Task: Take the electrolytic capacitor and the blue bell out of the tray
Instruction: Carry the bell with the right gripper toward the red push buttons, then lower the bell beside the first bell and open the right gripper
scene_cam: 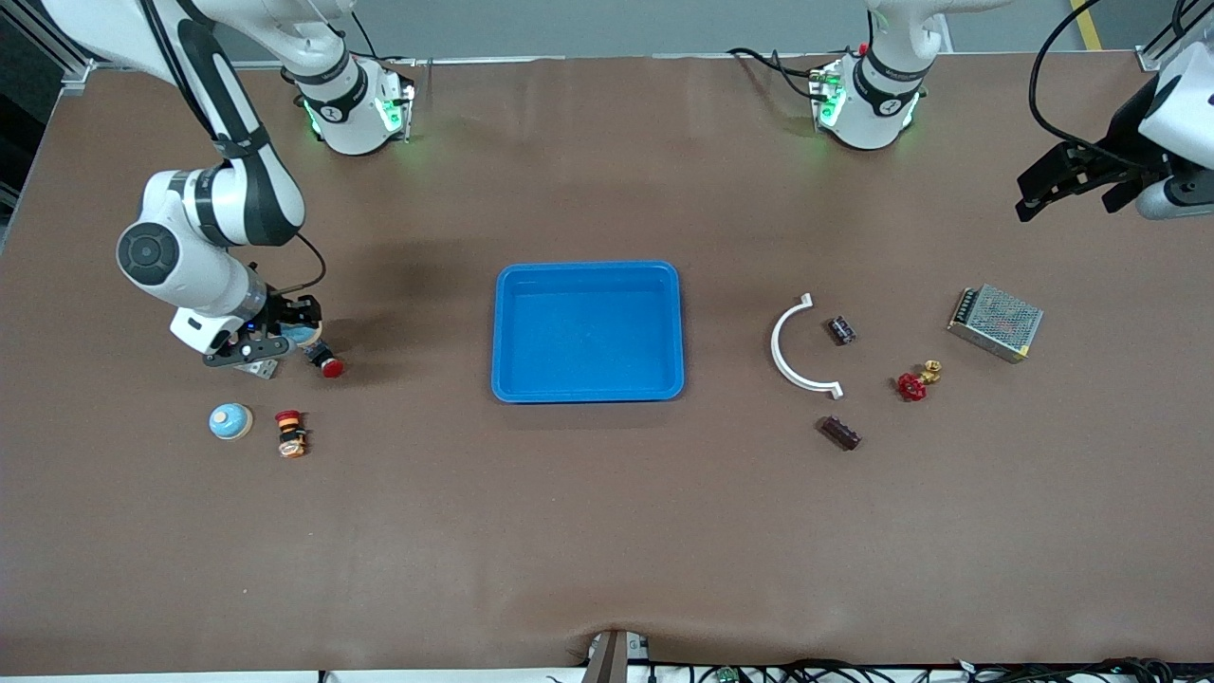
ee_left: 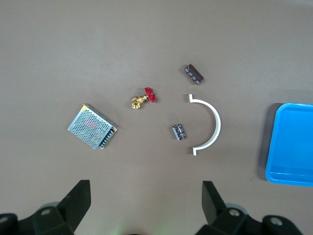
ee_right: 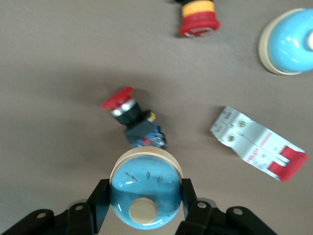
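My right gripper is shut on a blue dome bell, its fingers pressed on both sides, low over the table at the right arm's end. A second blue bell sits on the table nearer the front camera; it also shows in the right wrist view. Two dark capacitors lie at the left arm's end, also seen in the left wrist view. My left gripper is open and empty, high over that end of the table.
A blue tray sits mid-table. A white curved piece, a red valve and a metal power supply lie by the capacitors. A red push button, an emergency-stop button and a circuit breaker lie by the bells.
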Robot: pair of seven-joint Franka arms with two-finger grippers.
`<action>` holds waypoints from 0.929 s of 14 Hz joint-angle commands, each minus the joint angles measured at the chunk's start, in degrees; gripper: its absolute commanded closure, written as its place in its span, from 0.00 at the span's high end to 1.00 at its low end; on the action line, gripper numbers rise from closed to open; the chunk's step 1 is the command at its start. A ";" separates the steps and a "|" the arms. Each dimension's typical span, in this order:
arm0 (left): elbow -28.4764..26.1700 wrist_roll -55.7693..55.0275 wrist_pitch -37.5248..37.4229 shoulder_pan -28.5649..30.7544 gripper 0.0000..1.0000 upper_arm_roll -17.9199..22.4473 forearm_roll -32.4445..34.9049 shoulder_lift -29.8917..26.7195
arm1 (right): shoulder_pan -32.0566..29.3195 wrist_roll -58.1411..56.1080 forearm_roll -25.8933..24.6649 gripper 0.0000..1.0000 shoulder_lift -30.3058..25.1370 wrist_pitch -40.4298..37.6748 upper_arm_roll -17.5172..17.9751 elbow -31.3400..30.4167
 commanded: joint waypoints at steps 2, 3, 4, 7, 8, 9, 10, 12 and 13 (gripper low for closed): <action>0.77 -0.07 0.03 -0.01 1.00 -0.17 -0.53 0.89 | -6.39 -8.12 -0.86 0.00 -2.26 4.08 1.11 -4.59; 0.94 -0.15 -0.05 -0.01 1.00 -0.17 -0.53 0.89 | -7.97 -10.75 -0.86 0.00 -2.17 4.70 1.11 -4.69; 0.94 -0.24 -0.06 -0.01 1.00 -0.17 -0.53 0.89 | -9.38 -12.26 -0.86 0.00 -2.00 4.88 1.11 -4.69; 1.03 -0.24 0.03 0.25 1.00 -0.17 -0.44 1.50 | -10.88 -13.94 -0.86 0.00 -1.91 5.66 1.11 -5.30; 1.03 -0.24 0.03 0.25 1.00 -0.17 -0.44 1.50 | -10.89 -13.94 -0.86 0.00 -1.91 7.06 1.11 -6.35; 1.03 -0.24 0.03 0.25 1.00 -0.17 -0.44 1.50 | -10.98 -13.86 -0.86 0.00 -1.91 8.73 1.11 -7.23; 1.03 -0.24 0.03 0.25 1.00 -0.08 -0.44 1.59 | -11.07 -13.86 -0.86 0.00 -1.73 9.53 1.11 -7.59; 1.03 -0.24 0.29 0.43 1.00 -0.08 -0.61 1.59 | -11.33 -13.86 -0.77 0.00 -1.47 10.24 1.11 -8.20; 1.12 -0.24 0.56 0.34 1.00 0.01 -0.61 1.59 | -11.33 -13.86 -0.77 0.00 -1.38 10.59 1.19 -8.47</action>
